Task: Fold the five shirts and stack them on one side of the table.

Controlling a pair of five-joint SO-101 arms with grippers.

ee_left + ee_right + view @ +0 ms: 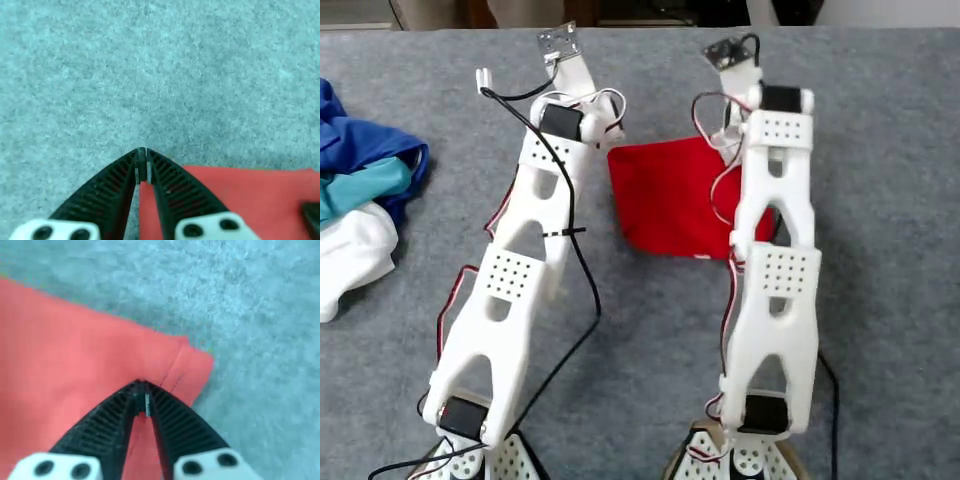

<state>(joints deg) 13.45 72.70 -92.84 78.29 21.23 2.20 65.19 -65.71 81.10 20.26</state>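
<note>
Noting both tools pinched closed, nothing seen betw. them: left gripper at red shirt edge, right gripper over its corner. We judge they're poised to smooth the fold.

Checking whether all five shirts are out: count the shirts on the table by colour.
red shirt: 1
blue shirt: 1
teal shirt: 1
white shirt: 1
Total: 4 seen; the last three are heaped together and could hide another.
</note>
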